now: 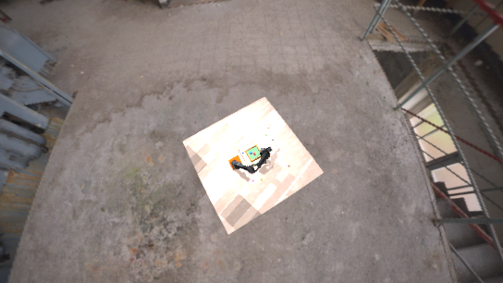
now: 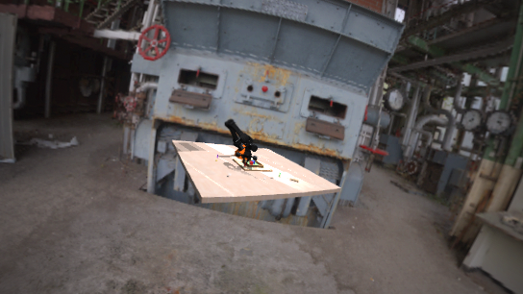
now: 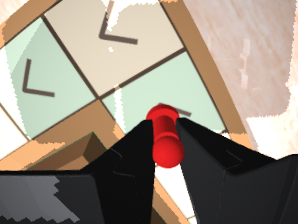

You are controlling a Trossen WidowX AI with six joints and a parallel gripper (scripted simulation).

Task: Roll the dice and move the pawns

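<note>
Worktop (image 1: 238,208) (image 2: 216,187): a pale, square-cornered surface, bearing the whole arrangement. Arm (image 1: 251,169) (image 2: 240,140): black, bent over the game pieces. Track (image 3: 120,52): cream and pale green squares in a brown border, marked with arrows, running around the tray. Tray (image 1: 252,149) (image 2: 259,167) (image 3: 75,153): green-floored, wooden-walled; one inner corner shows in the wrist view. Tool (image 1: 269,149) (image 2: 255,160) (image 3: 166,121): closed on the red pawn, a finger at either side. Red pawn (image 3: 168,151): gripped over a pale green square at a turn of the track; whether its base has left the square cannot be told. Red die (image 1: 254,154) (image 2: 251,162) and blue die (image 1: 251,153) (image 2: 254,162): both in the tray, their numbers too small to read. The blue pawn cannot be made out.

Step in hand, as judged: the dice are dropped, and the red pawn is being taken up for its move. The next move calls for a straight lift clear of the border, then carriage along the arrows by the red die's count and an upright placing.
</note>
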